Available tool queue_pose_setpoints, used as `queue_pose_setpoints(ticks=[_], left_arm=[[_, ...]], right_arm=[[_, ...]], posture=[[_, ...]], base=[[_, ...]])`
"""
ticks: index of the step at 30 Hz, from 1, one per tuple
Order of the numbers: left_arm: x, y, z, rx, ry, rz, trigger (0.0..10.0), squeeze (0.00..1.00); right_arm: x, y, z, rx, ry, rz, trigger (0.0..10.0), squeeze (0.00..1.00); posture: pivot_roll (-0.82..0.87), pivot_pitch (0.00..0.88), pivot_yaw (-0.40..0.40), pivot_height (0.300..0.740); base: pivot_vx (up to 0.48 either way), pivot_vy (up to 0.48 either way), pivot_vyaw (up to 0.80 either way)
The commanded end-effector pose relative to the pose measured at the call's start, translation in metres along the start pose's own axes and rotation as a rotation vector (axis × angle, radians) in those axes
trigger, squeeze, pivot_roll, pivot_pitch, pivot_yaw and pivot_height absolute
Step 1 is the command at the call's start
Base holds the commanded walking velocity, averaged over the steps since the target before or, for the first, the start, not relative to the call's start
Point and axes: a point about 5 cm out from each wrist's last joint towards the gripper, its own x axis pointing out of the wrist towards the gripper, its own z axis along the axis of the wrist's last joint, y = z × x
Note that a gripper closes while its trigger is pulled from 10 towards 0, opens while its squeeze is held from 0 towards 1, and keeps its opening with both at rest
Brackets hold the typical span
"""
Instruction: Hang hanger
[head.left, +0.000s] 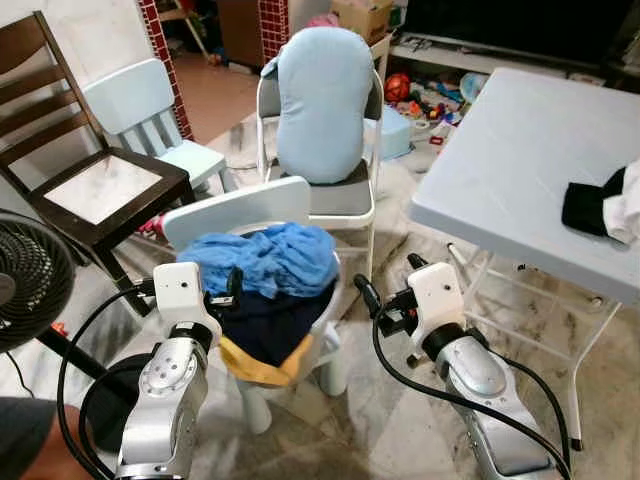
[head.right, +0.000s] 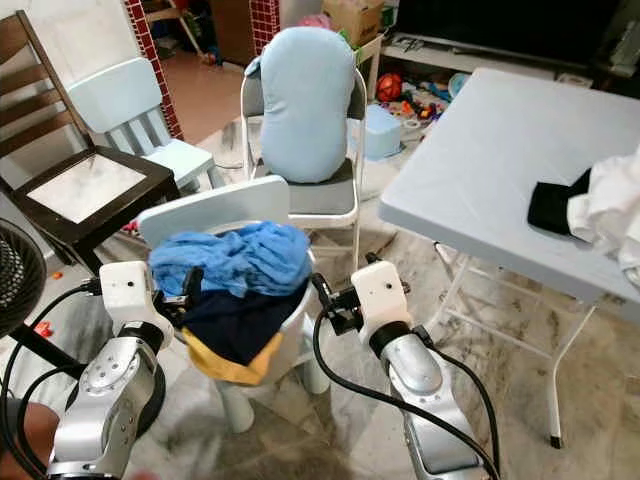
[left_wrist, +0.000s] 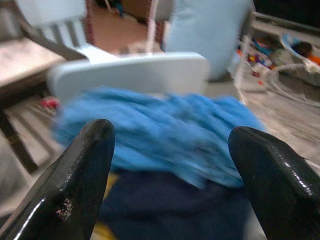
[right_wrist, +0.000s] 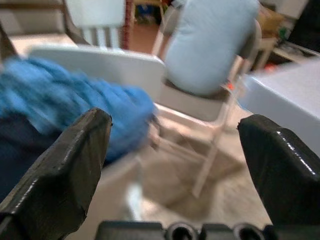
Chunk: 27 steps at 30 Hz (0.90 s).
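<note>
Flanked the clothes heap (head.left: 265, 270) on the white child's chair (head.left: 240, 205) with left gripper (left_wrist: 170, 145) and right gripper (right_wrist: 175, 145), both spread wide, left nearer; guessed the hanger buried there.

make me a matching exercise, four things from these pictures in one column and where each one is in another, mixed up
Things:
1. blue cloth
2. pale blue cushion
3. black cloth
4. left pincer

Places:
A. on the folding table
B. upright on the grey folding chair
C. on top of the pile on the small white chair
D. open, facing the clothes pile

Pairs: 1-C, 2-B, 3-A, 4-D
</note>
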Motion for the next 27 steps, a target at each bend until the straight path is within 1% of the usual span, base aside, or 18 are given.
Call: queue_pose_setpoints(ticks=[1,7,13,14,20,23,27], left_arm=[[0.0022,0.0012,0.0047,0.010,-0.015,0.003,10.0,0.00],[0.0014,0.0029,0.0057,0.007,-0.022,0.014,10.0,0.00],[-0.0037,0.0018,0.0056,-0.002,-0.028,0.014,10.0,0.00],[-0.0049,0.0017,0.0050,-0.005,-0.028,0.011,10.0,0.00],[-0.0062,0.0005,0.0062,-0.011,-0.038,-0.006,10.0,0.00],[-0.0052,0.0007,0.0055,-0.015,-0.034,-0.009,10.0,0.00],[-0.0039,-0.0025,0.0051,-0.017,-0.032,-0.024,10.0,0.00]], right_arm=[[0.0017,-0.0012,0.0051,-0.004,-0.023,-0.007,10.0,0.00],[0.0012,-0.0012,0.0053,-0.005,-0.022,-0.006,10.0,0.00],[0.0000,-0.0013,0.0046,-0.012,-0.018,0.008,10.0,0.00],[0.0001,-0.0014,0.0048,-0.024,-0.018,0.012,10.0,0.00],[0.0012,0.0017,0.0057,-0.015,-0.018,0.023,10.0,0.00],[-0.0006,0.0027,0.0050,-0.022,-0.016,0.028,10.0,0.00],[-0.0028,-0.0006,0.0041,-0.026,-0.011,0.014,10.0,0.00]], posture=[[-0.05,0.069,0.014,0.740],[-0.05,0.070,0.004,0.740],[-0.04,0.082,-0.008,0.740],[-0.04,0.088,-0.011,0.740],[-0.04,0.098,-0.015,0.740],[-0.05,0.099,-0.012,0.740],[-0.06,0.099,-0.002,0.740]], base=[[0.000,0.000,0.00],[0.000,0.000,0.00],[0.000,0.000,0.00],[0.000,0.000,0.46],[0.000,0.000,0.70],[0.273,0.000,0.00],[0.303,0.000,0.00]])
